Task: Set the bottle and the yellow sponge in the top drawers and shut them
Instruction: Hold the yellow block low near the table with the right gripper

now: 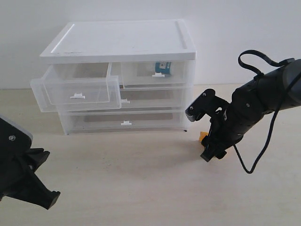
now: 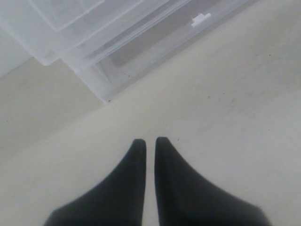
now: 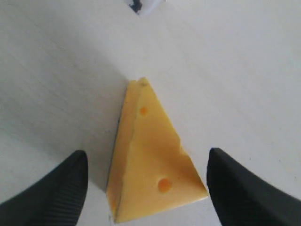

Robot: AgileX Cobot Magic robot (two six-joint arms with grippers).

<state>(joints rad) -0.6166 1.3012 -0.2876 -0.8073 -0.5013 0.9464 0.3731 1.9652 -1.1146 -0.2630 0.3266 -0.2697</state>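
The yellow sponge (image 3: 150, 160), a wedge with small orange dots, lies on the pale table. My right gripper (image 3: 146, 154) is open around it, one finger on each side with a gap to both. In the exterior view only an orange corner of the sponge (image 1: 203, 137) shows beside the right gripper (image 1: 207, 149). The bottle (image 1: 162, 67) shows through the front of the right top drawer (image 1: 157, 75), which looks pushed in. The left top drawer (image 1: 75, 92) is pulled out and looks empty. My left gripper (image 2: 150, 140) is shut on nothing, low at the near left (image 1: 44, 197).
The white-topped drawer unit (image 1: 117, 40) stands at the back against the wall, with two wider drawers (image 1: 124, 123) below, both shut. Its lower corner (image 2: 107, 98) shows ahead of the left gripper. A black cable (image 1: 256, 155) loops off the right arm.
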